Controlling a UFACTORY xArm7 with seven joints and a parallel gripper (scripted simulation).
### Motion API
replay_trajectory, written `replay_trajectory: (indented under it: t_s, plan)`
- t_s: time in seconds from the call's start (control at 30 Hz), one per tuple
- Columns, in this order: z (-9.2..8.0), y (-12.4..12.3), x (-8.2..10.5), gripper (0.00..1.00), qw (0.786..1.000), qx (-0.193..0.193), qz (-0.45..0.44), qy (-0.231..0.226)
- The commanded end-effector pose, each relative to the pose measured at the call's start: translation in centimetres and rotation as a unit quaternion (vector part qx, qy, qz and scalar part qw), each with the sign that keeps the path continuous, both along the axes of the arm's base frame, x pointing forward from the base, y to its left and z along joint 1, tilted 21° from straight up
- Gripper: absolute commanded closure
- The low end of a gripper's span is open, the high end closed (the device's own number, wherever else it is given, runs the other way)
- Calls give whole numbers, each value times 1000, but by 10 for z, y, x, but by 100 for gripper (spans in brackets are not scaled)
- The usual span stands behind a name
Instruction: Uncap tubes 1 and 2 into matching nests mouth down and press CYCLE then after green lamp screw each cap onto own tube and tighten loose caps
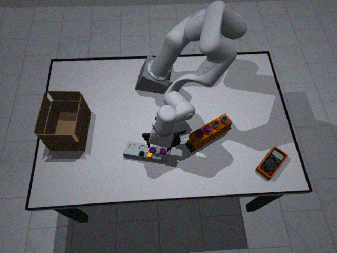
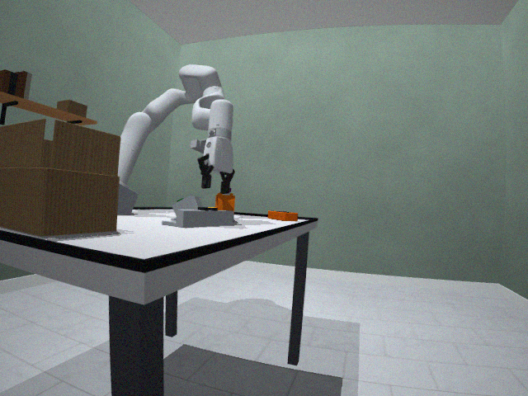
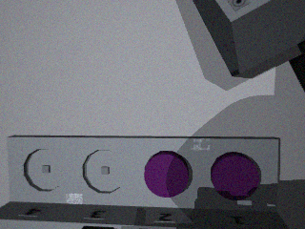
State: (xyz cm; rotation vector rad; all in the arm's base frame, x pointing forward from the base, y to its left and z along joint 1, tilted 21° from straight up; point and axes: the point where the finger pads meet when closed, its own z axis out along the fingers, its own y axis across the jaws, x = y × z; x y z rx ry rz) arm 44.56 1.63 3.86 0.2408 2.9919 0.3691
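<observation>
The grey cap tray (image 1: 148, 152) holds two purple caps, one in nest 1 (image 1: 162, 151) and one in nest 2 (image 1: 152, 149). Both lie flat, as the wrist view also shows (image 3: 235, 174) (image 3: 168, 174). Nests 3 and 4 (image 3: 102, 170) are empty. The amber lamp (image 1: 149, 154) is lit and the green lamp (image 1: 141, 153) is dark. My gripper (image 1: 161, 143) hangs open and empty above the tray, clear of it in the side view (image 2: 216, 183). The orange decapping station (image 1: 209, 132) has two open tubes (image 1: 224, 119) (image 1: 215, 124) and two purple-capped tubes (image 1: 207, 128) (image 1: 198, 133).
The key housing (image 3: 248, 33) sits just behind the tray, mostly hidden by the arm in the top view. An open cardboard box (image 1: 62, 119) stands at the left. An orange multimeter (image 1: 271, 162) lies at the right front.
</observation>
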Motion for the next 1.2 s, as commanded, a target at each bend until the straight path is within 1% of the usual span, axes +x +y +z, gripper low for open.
replay_trajectory:
  t_s: [0.0,0.03,0.13,0.4,0.43,1.17]
  plan:
    - [-8,-12,28,0,997,64,23,33]
    - [-8,-12,28,0,997,64,23,33]
    - [-11,-20,49,0,997,64,23,33]
    - [-17,-36,88,0,997,64,23,33]
    - [-18,-37,91,0,997,64,23,33]
    - [-18,-37,91,0,997,64,23,33]
